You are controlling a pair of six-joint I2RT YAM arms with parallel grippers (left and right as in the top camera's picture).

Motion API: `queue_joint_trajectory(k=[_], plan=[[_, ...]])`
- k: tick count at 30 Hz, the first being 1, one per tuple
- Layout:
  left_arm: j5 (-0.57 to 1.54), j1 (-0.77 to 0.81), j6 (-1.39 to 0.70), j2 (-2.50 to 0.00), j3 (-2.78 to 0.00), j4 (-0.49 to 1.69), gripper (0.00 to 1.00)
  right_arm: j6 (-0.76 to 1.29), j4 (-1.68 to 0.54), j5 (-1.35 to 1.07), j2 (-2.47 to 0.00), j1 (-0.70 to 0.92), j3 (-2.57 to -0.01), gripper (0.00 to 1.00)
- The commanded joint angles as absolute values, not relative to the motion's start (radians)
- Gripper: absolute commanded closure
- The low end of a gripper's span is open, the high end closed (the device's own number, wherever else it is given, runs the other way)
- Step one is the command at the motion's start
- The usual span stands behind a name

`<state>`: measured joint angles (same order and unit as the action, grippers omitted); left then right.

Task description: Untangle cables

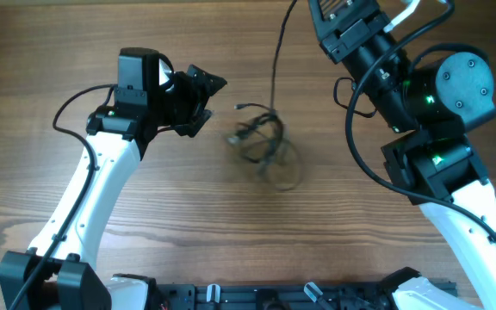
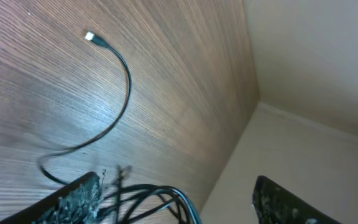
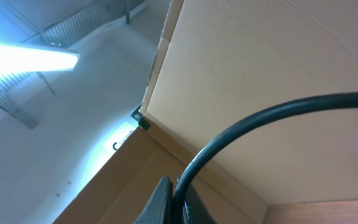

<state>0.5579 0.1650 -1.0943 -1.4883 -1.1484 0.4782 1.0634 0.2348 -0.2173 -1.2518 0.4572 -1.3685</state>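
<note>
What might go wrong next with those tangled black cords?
1. The right gripper pinches one strand that runs down to the tangle of cables. Pulling on it may tighten the knot or drag the whole bundle along instead of freeing it.
2. The left gripper is open near the tangle and grips nothing, so nothing anchors the bundle.

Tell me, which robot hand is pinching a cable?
The right gripper: its fingers are shut on one black cable. The left gripper stands wide open, gripping nothing, near the tangled cables.
</note>
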Motion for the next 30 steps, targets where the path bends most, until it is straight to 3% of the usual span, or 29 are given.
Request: queue_joint_trajectory(k=[1, 4, 6, 9, 15, 28, 30], plan=[[0.714, 0.168, -1.108, -1.475, -1.147, 0.461, 0.19, 1.076, 0.25, -0.227, -1.253, 0.457, -1.388, 0.95], [0.894, 0.168, -1.108, -1.475, -1.147, 0.388, 0.19, 1.077, 0.25, -0.227, -1.26, 0.457, -1.388, 0.95], [0.811, 0.17, -1.108, -1.475, -1.147, 0.43, 0.26, 1.116, 0.249, -0.231, -1.274, 0.457, -1.388, 0.96], [0.755, 0.209, -1.107, -1.476, -1.147, 0.499, 0.18, 1.155, 0.272, -0.235, -1.327, 0.464, -1.388, 0.95], [0.63, 0.29, -1.109, -1.479, -1.147, 0.509, 0.15, 1.153, 0.328, -0.232, -1.352, 0.467, -1.388, 0.95], [0.541, 0.314, -1.111, -1.596, -1.147, 0.401, 0.31, 1.153, 0.35, -0.291, -1.352, 0.475, -1.388, 0.95], [0.541, 0.314, -1.112, -1.596, -1.147, 0.396, 0.43, 1.153, 0.351, -0.29, -1.352, 0.475, -1.388, 0.95]])
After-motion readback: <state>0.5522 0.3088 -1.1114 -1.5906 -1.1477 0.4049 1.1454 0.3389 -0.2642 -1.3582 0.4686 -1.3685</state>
